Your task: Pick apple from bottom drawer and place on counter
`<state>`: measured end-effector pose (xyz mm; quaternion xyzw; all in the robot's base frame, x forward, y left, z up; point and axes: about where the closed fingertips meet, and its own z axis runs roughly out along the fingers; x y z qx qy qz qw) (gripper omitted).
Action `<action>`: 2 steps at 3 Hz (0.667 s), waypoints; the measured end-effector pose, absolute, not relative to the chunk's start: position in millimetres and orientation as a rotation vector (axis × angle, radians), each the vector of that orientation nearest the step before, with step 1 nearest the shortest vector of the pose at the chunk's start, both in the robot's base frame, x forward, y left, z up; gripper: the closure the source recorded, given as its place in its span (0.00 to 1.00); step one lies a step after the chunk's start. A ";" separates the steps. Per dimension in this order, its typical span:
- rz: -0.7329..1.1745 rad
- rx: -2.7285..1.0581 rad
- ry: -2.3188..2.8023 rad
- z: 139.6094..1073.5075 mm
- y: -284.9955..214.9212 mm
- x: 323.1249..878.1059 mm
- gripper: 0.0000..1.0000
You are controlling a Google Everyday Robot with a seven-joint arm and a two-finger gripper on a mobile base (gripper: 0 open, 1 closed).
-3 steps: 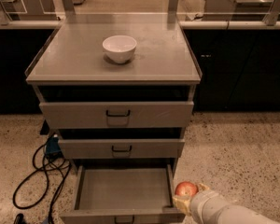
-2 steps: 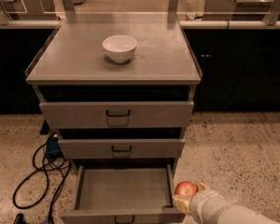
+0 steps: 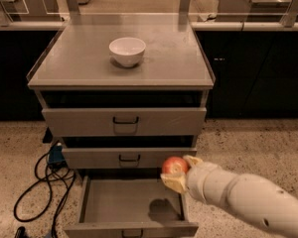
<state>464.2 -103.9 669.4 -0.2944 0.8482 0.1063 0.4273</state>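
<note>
Well, the gripper (image 3: 179,172) is closed on the apple (image 3: 174,165), its pale fingers (image 3: 172,183) clasping the fruit from below and from the right, so the red top shows above them. Both hang over the right rear corner of the open bottom drawer (image 3: 124,205), just in front of the middle drawer (image 3: 104,157) near its right end, and well below the counter (image 3: 79,63). The arm (image 3: 248,197) reaches in from the lower right, crossing the drawer's right wall. A shadow lies on the drawer floor under the apple. Between the apple and the counter stand the fronts of the middle drawer and the top drawer (image 3: 89,121), with the counter's front edge jutting out above them. A white bowl (image 3: 127,50) sits on the counter about midway between its left and right edges, nearer the front edge. Below the left front corner, dark cables (image 3: 37,182) loop over the speckled floor (image 3: 238,138) beside a blue object (image 3: 55,155). Dark steel-edged counters (image 3: 258,68) run behind the back edge
</note>
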 end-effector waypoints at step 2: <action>0.270 -0.801 1.961 776.5 -53.4 498.9 1.00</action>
